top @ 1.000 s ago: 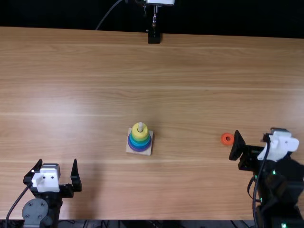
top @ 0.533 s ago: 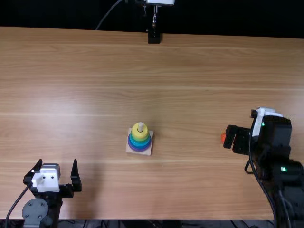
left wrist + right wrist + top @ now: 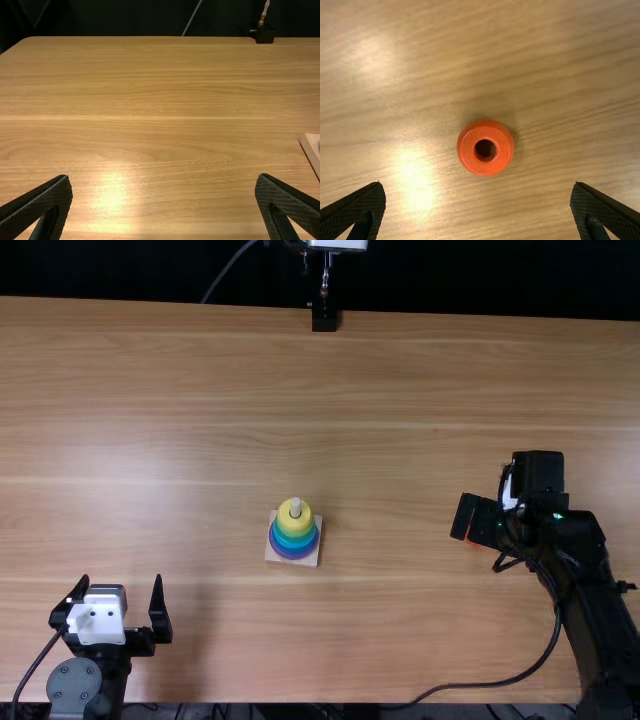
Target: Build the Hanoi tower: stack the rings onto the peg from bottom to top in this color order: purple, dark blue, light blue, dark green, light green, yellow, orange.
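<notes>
Right wrist view: looks down on orange ring (image 3: 500, 162), flat on table (image 3: 560, 65), centred beyond the wide-spread fingers of right gripper (image 3: 473, 518). Also spreads left gripper (image 3: 121, 580) wide, well apart.

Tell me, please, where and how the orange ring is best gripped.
Best come from straight above with the right gripper, closing on opposite sides of the orange ring. It lies flat, hole up, so its round outer wall should pinch easily, leaving the hole free for the peg.
</notes>
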Tool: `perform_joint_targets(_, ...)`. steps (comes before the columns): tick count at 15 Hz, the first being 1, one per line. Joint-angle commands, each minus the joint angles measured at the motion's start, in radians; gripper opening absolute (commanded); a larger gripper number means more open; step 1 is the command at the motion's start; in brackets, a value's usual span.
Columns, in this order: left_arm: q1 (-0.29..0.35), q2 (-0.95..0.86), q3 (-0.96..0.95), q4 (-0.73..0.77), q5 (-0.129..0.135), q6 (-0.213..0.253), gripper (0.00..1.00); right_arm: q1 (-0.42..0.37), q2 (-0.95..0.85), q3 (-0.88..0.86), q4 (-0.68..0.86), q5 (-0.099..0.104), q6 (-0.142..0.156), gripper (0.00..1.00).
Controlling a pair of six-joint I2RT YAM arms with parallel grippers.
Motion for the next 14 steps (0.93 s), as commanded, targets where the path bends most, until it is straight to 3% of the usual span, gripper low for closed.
perform_joint_targets(1, 0.007, -0.011, -0.106, -0.082, -0.007, 0.002, 1.0, 0.012, 0.036, 0.025, 0.009, 0.014, 0.022, 1.0)
perform_joint_targets(14, 0.008, -0.011, -0.106, -0.082, -0.007, 0.002, 1.0, 0.012, 0.223, 0.073, 0.019, 0.018, 0.022, 1.0)
